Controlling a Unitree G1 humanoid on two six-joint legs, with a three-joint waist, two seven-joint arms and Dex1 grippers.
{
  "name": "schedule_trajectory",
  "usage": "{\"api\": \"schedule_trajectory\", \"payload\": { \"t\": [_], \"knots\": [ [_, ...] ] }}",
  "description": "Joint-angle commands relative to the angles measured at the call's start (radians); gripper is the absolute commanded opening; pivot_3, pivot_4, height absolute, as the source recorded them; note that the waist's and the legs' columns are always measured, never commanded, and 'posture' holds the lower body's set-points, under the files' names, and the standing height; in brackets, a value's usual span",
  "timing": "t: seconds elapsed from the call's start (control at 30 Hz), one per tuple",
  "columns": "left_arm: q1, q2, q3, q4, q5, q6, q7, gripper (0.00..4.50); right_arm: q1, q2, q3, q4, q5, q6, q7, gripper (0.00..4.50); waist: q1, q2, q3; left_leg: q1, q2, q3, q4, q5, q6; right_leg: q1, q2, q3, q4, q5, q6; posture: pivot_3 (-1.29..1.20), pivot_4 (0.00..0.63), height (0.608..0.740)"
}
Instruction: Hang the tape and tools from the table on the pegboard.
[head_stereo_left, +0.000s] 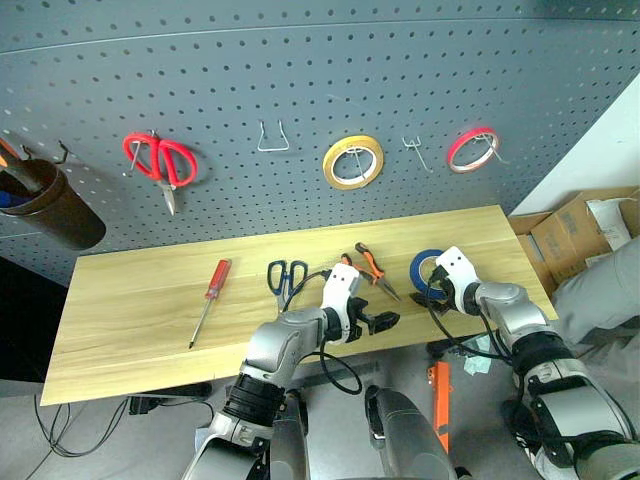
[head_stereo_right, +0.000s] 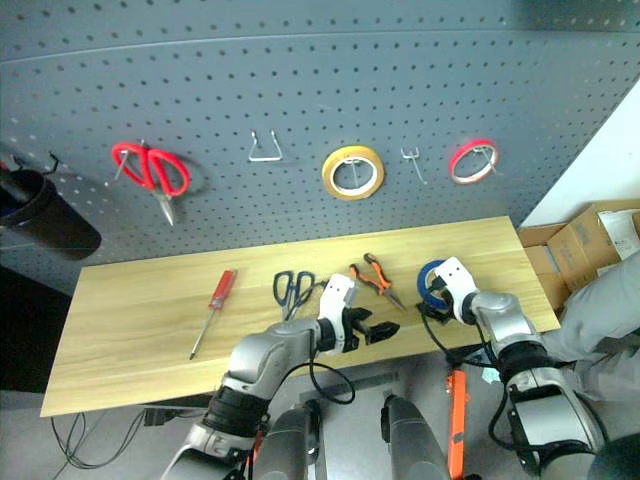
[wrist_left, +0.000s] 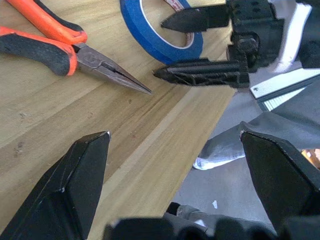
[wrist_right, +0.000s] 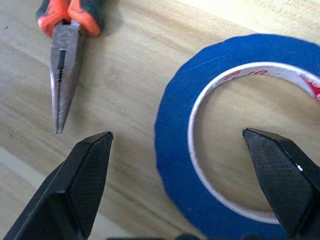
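The tape (wrist_right: 220, 130) lies flat on the desk's (head_stereo_left: 130, 310) right side, directly under the right pincer (wrist_right: 192, 150) (released, one finger over its hole); left pincer (head_stereo_left: 383, 322) released, farther off

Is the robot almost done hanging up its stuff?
Not yet. Nothing of its own is hung: the blue tape, dark-handled scissors, pliers and red screwdriver all lie on the table. The right pincer is open over the tape's rim, one finger inside the ring. The left pincer is open and empty. All four must still go on the pegboard.
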Motion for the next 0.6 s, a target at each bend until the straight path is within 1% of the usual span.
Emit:
{"api": "schedule_trajectory", "payload": {
  "t": [0.03,0.07,0.3,0.37,0.53,0.6],
  "knots": [
    [0.005,-0.008,-0.002,-0.055,-0.022,0.007,-0.004,4.50,0.009,0.011,-0.023,0.051,0.015,0.023,0.022,3.91,0.000,0.000,0.000,0.000,0.000,0.000,0.000,0.000,0.000,0.000,0.000,0.000,0.000,0.000,0.000,0.04,0.368,0.740],
    [0.004,-0.009,-0.001,-0.055,-0.022,0.008,-0.004,4.50,0.007,0.013,-0.029,0.054,0.017,0.025,0.023,3.62,0.000,0.000,0.000,0.000,0.000,0.000,0.000,0.000,0.000,0.000,0.000,0.000,0.000,0.000,0.000,0.04,0.367,0.740],
    [-0.018,-0.023,0.013,-0.034,-0.019,-0.008,0.001,4.50,-0.017,0.015,-0.062,0.068,0.030,0.057,0.020,1.15,0.000,0.000,0.000,0.000,0.000,0.000,0.000,0.000,0.000,0.000,0.000,0.000,0.000,0.000,0.000,0.03,0.354,0.740],
    [-0.027,-0.030,0.017,-0.025,-0.019,-0.011,0.002,4.50,-0.014,0.015,-0.062,0.060,0.027,0.056,0.023,0.60,0.000,0.000,0.000,0.000,0.000,0.000,-0.001,0.000,0.000,0.000,0.000,0.000,-0.001,0.000,0.000,0.03,0.354,0.740],
    [-0.032,-0.040,0.013,-0.015,-0.012,-0.019,0.000,4.50,0.026,0.011,-0.058,0.002,0.017,0.041,0.016,0.55,0.000,0.000,0.000,-0.001,0.000,0.000,-0.001,0.000,0.000,0.000,0.000,0.000,-0.002,0.000,0.000,0.02,0.336,0.740],
    [-0.030,-0.041,0.014,-0.019,-0.011,-0.028,-0.001,4.50,0.055,0.005,-0.052,-0.048,-0.005,0.015,-0.020,0.55,0.000,0.000,0.000,-0.001,0.000,0.000,-0.001,0.000,0.000,0.000,0.000,-0.001,-0.002,0.000,0.001,0.02,0.333,0.740]
  ]
}}
